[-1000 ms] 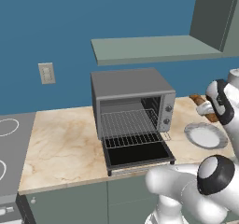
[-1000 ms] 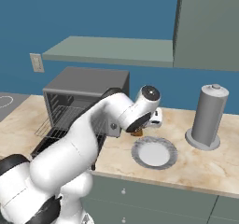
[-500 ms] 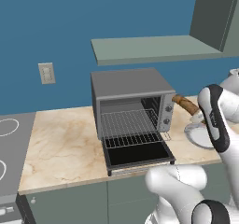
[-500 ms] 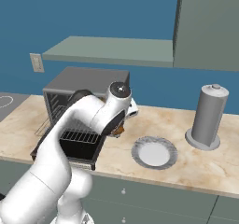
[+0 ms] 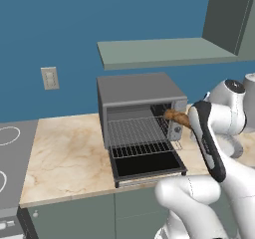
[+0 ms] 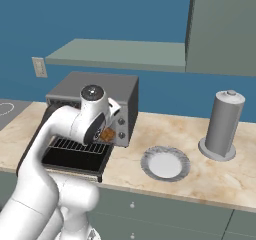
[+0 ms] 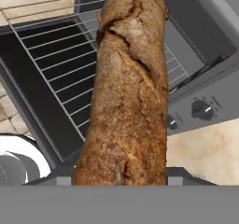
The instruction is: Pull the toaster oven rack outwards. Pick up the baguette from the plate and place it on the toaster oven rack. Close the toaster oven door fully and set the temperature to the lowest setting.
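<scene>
Now the load has travelled: a second ago my arm was over by the plate [image 6: 165, 164] with the bread just lifted, and since then it has swung left across the counter, so the baguette [image 5: 176, 116] sits in the air at the right front corner of the toaster oven [image 5: 137, 88], level with the knob column. The plate is bare, well to the right of the oven, near the tall grey canister [image 6: 222, 126]. To me that means the pick-up is done and I am in the carry, with only the placement left before the door and the dial.

The gripper [image 6: 106, 134] is clamped across the baguette at a fairly wide spread, because the loaf is thick; in the hand view the bread [image 7: 128, 92] rises straight up from between the fingertips and hides most of them. Nothing else touches it.

The toaster oven rack [image 5: 137, 132] is drawn out over the toaster oven door [image 5: 145, 164], which lies folded down flat. In the hand view the loaf's far end points over the rack's wires, but it is still above them, not resting on them
</scene>
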Controlling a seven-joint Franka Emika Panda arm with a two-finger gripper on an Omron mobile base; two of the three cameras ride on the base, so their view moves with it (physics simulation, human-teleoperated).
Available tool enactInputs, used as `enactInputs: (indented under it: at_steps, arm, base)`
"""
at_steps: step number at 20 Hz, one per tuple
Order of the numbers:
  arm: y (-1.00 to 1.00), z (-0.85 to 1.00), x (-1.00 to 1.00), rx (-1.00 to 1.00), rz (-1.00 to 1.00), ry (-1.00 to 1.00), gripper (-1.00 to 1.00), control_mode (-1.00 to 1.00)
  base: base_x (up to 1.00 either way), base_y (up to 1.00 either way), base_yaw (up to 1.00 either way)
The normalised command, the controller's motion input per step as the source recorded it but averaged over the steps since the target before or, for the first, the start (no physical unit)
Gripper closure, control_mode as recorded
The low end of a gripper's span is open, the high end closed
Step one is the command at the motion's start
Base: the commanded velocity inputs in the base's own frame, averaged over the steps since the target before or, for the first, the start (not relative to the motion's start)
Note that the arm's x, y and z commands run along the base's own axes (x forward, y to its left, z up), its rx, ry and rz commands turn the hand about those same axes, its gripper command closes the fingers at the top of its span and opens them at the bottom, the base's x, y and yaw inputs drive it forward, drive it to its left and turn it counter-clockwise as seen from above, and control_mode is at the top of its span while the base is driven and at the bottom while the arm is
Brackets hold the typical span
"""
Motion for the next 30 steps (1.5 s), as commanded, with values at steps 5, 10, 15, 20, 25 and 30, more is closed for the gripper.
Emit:
enactInputs:
  at_steps: [5, 10, 15, 20, 25, 30]
  arm:
    - [0.44, -0.01, 0.21, -0.08, 0.16, 0.04, 1.0, -1.0]
    - [0.42, -0.03, 0.24, -0.07, 0.15, 0.03, 1.0, -1.0]
    - [0.39, -0.21, 0.31, -0.07, 0.11, 0.07, 1.0, -1.0]
    - [0.29, -0.36, 0.16, -0.07, 0.09, 0.03, 1.0, -1.0]
    - [0.35, -0.42, 0.04, -0.06, 0.09, 0.06, 1.0, -1.0]
    - [0.26, -0.4, 0.1, -0.07, 0.09, 0.03, 1.0, -1.0]
  base:
    - [0.0, 0.0, 0.0]
    - [0.0, 0.0, 0.0]
    - [0.0, 0.0, 0.0]
    - [0.0, 0.0, 0.0]
    - [0.0, 0.0, 0.0]
    - [0.0, 0.0, 0.0]
